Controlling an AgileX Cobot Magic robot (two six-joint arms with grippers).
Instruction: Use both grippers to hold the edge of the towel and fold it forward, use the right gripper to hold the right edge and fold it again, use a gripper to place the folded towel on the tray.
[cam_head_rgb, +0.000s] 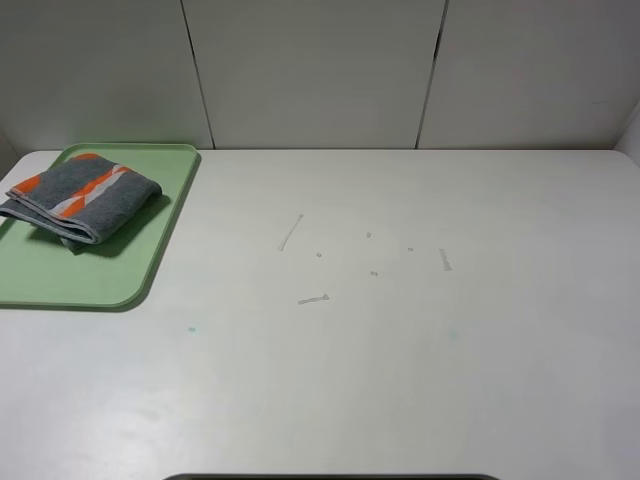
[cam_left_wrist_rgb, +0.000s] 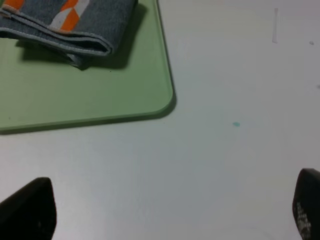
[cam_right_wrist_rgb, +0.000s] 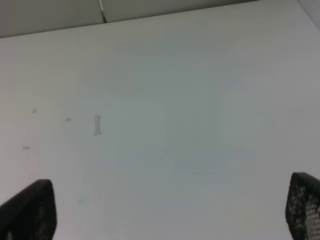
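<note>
All the steps of the task look finished to us. The dark grey terry-cloth towel (cam_head_rgb: 85, 200) with its orange-and-white band lies folded on the light green plastic tray (cam_head_rgb: 120, 275), at the far left corner of the white bench (cam_head_rgb: 400, 350). We see the left claw (cam_left_wrist_rgb: 175, 210) wide open and empty above the bare bench near the tray. The right claw (cam_right_wrist_rgb: 172, 210) is also wide open, holding nothing.
</note>
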